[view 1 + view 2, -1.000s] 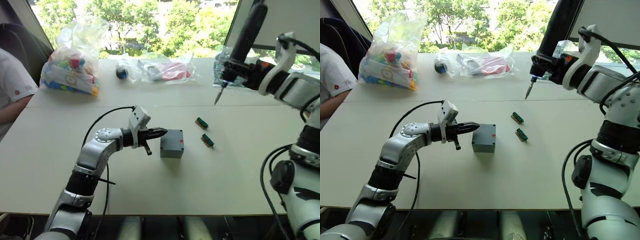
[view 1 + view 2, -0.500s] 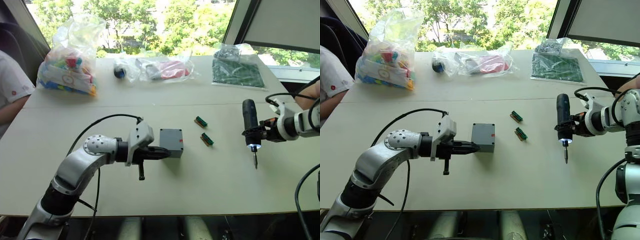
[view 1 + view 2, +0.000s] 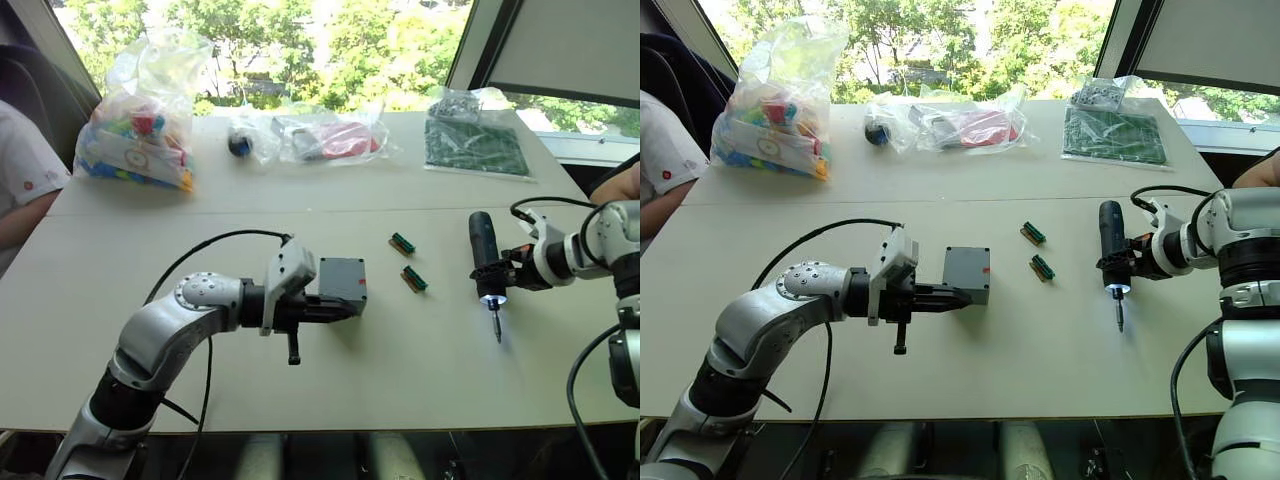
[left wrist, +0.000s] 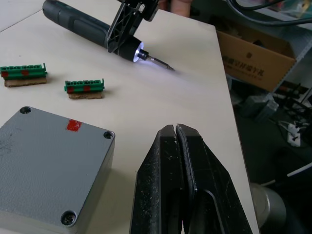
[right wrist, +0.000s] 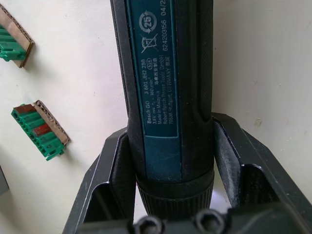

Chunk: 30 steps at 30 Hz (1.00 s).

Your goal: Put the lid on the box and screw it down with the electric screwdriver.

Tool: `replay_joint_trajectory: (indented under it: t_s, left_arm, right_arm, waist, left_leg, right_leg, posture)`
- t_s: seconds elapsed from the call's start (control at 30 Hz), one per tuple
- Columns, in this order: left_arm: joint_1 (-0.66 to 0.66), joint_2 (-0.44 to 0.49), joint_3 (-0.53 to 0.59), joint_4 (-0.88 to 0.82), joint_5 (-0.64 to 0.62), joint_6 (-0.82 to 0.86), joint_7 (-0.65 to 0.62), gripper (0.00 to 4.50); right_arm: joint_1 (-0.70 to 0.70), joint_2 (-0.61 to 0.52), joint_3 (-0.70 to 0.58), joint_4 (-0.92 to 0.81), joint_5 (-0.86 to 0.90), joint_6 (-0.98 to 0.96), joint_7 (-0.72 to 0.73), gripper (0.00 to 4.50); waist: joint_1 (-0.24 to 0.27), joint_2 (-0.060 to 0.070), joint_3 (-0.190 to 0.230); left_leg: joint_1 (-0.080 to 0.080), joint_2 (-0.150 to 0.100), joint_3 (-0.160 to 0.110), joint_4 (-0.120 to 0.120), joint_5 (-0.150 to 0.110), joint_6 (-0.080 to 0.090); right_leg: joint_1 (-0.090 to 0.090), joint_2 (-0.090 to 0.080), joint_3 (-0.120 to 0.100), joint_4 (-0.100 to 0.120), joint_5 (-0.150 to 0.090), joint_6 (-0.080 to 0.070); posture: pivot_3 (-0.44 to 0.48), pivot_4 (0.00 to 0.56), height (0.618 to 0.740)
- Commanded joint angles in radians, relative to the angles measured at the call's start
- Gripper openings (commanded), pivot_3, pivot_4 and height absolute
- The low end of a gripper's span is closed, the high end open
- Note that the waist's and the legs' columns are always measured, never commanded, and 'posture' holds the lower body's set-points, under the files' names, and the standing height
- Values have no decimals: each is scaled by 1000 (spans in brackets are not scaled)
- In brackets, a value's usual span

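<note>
The box (image 3: 343, 285) sits near the middle of the tabletop (image 3: 120, 300) with the lid (image 4: 46, 168) on top of it, and the left end effector (image 3: 345, 309) lies just beside its near left edge. To the right of the box lie two small connectors (image 3: 409, 262), one behind the other, and further right the right end effector (image 3: 1120, 268) holds the electric screwdriver (image 3: 483, 258), bit toward the near edge. Along the far side sit a bag of toys (image 3: 145, 115) at the left, a flatter bag (image 3: 320, 137) in the middle and a board (image 3: 476, 145) at the right.
</note>
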Motion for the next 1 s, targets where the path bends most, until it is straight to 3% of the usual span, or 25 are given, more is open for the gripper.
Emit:
replay_joint_trajectory:
  t_s: [0.03,0.1,0.17,0.23,0.3,0.43,0.53,0.67,0.83,1.0]
  left_arm:
    - [-15,3,85,20,-61,25,21,0]
    - [-4,10,135,38,-94,41,32,0]
    - [27,37,224,56,-136,67,48,0]
    - [61,67,281,64,-156,80,58,0]
    - [126,117,335,76,-156,85,55,0]
    - [255,194,389,53,-159,92,48,0]
    - [383,222,438,-16,-200,123,53,0]
    - [532,240,491,-78,-247,148,60,0]
    - [629,231,516,-142,-302,157,89,0]
    - [697,215,503,-161,-333,147,101,0]
  right_arm:
    - [-18,-9,4,-22,-23,-27,38,3455]
    - [-12,-13,-4,-35,-33,-33,43,4125]
    - [-33,-15,-73,-7,-47,-76,7,4458]
    - [-38,-21,-127,-13,-48,-123,-1,4458]
    - [12,-41,-176,-125,-47,-260,26,4458]
    - [170,11,-404,-389,43,-506,77,4458]
    - [382,-7,-481,-645,226,-402,256,4458]
    - [648,-68,-480,-890,353,-329,400,4458]
    - [881,-151,-425,-999,293,-431,498,4458]
    - [903,-150,-361,-972,243,-514,497,4458]
  waist:
    - [0,0,0]
    - [0,0,0]
    - [0,0,0]
    - [-1,0,0]
    - [-1,0,0]
    - [1,-1,0]
    - [8,-2,0]
    - [10,-2,-1]
    - [7,-5,0]
    - [-2,-6,0]
  left_leg:
    - [0,0,0,0,0,0]
    - [0,0,0,1,0,0]
    - [0,0,0,2,0,0]
    - [0,0,0,1,0,0]
    - [1,0,0,0,0,0]
    - [1,1,0,-2,0,0]
    - [1,1,-1,-3,0,0]
    - [1,1,-1,-2,0,0]
    - [7,1,2,2,0,0]
    - [17,4,4,0,-1,-1]
  right_leg:
    - [0,0,0,0,0,0]
    - [1,0,0,0,1,0]
    - [1,0,0,0,1,1]
    - [1,0,0,1,1,1]
    - [0,0,0,1,1,1]
    - [0,1,0,0,1,2]
    - [0,1,0,0,1,2]
    - [1,-1,-1,0,1,2]
    - [7,-3,0,-1,-2,-2]
    - [14,-4,-3,-7,-3,-2]
  posture:
    - [0,150,740]
    - [0,150,740]
    - [0,150,740]
    - [0,150,740]
    - [0,150,740]
    - [0,150,740]
    - [0,150,740]
    - [0,150,740]
    - [0,150,740]
    - [0,150,740]
